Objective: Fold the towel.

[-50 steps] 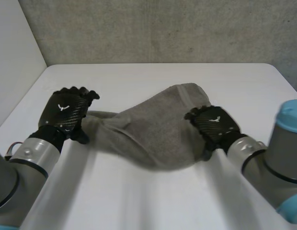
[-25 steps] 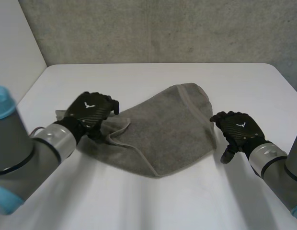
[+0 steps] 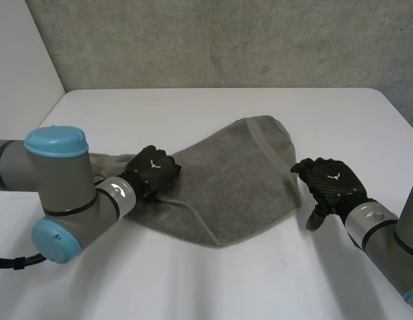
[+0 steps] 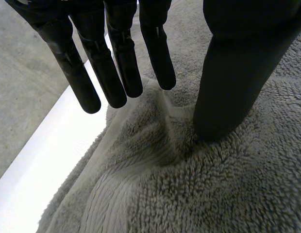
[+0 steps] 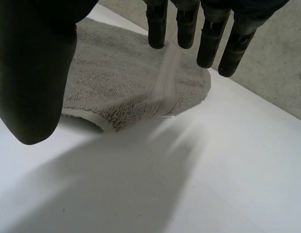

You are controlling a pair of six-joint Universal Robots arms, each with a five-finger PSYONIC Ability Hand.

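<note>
Lying lengthwise left to right, towel (image 3: 240, 180), left hand (image 3: 153, 175) on it

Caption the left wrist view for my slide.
Left robot hand open, thumb pressing a rumpled grey towel on the white table.

towel (image 3: 226, 180): grey, looped pile, one smoother, paler woven stripe near its edge | table (image 3: 193, 280): plain white | left robot hand (image 3: 152, 172), right robot hand (image 3: 328, 181): black, fine weave pattern on the back, small white emblem | left arm (image 3: 60, 180), right arm (image 3: 386, 240): grey, light-blue caps | wall (image 3: 226, 40): mottled grey, dark specks
</note>
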